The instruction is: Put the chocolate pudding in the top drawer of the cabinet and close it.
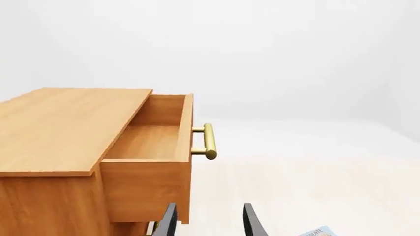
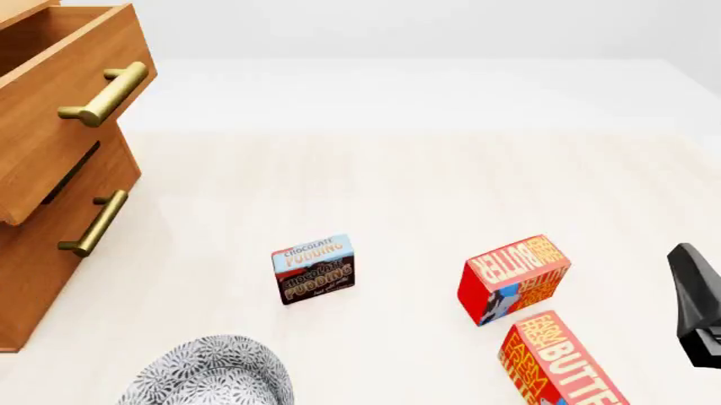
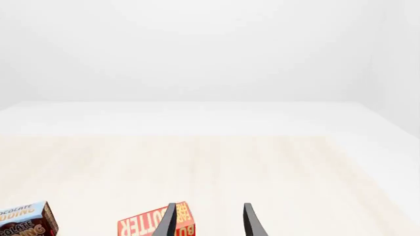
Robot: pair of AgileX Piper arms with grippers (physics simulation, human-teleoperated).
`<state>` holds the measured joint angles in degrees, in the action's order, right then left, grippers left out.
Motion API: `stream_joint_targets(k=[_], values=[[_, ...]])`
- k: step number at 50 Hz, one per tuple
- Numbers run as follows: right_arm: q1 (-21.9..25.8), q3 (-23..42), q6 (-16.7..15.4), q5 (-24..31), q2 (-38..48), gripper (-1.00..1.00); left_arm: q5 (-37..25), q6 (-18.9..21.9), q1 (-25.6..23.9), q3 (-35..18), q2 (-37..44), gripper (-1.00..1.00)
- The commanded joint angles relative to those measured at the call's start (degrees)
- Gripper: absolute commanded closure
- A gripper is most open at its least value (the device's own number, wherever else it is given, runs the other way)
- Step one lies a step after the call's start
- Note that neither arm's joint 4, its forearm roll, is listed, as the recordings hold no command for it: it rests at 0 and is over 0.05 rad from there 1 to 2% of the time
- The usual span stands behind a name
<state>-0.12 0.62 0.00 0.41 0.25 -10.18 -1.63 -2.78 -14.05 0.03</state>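
- 1 chocolate pudding
- 2 butter boxes
- 1 patterned bowl
- 1 cabinet, 2 drawers showing, top drawer open
- 2 brass handles

A pale, light wood-grain table top fills the lower part of each view, its planks running away from the camera. Beyond its far edge lies a flat white floor, meeting plain white walls. The light is soft and even, with only faint shadows
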Motion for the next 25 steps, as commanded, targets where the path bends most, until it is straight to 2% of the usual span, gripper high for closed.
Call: stream_joint_targets(k=[1,4,6,8,10,13,20,22,24,25], values=[[0.0,-0.14,0.06,-0.15,0.06,-1.0,-4.5,0.73,2.15,-6.32,-0.03,-1.0],[0.02,-0.14,0.07,-0.15,0.05,-1.0,-6.25,0.66,2.48,-7.84,-0.03,-1.0],[0.02,-0.15,0.07,-0.15,0.05,-1.0,-8.87,-2.22,1.92,-8.07,0.03,-1.0],[0.03,-0.14,0.06,-0.15,0.06,-1.0,-9.86,-1.66,2.31,-10.04,0.23,-1.0],[0.02,-0.15,0.08,-0.15,0.06,-1.0,-10.02,-1.14,0.48,-11.46,2.14,-1.0],[0.01,-0.14,0.07,-0.15,0.05,-1.0,-10.31,-1.05,1.88,-13.25,4.44,-1.0],[0.01,-0.14,0.05,-0.15,0.05,-1.0,-12.89,-2.04,2.83,-21.22,8.99,-1.0],[0.02,-0.14,0.06,-0.15,0.05,-1.0,-13.17,-2.38,2.25,-21.99,9.59,-1.0],[0.01,-0.14,0.06,-0.15,0.05,-1.0,-14.14,-2.74,3.57,-24.1,12.91,-1.0],[0.02,-0.14,0.05,-0.15,0.05,-1.0,-14.47,-3.97,1.39,-25.15,13.6,-1.0]])
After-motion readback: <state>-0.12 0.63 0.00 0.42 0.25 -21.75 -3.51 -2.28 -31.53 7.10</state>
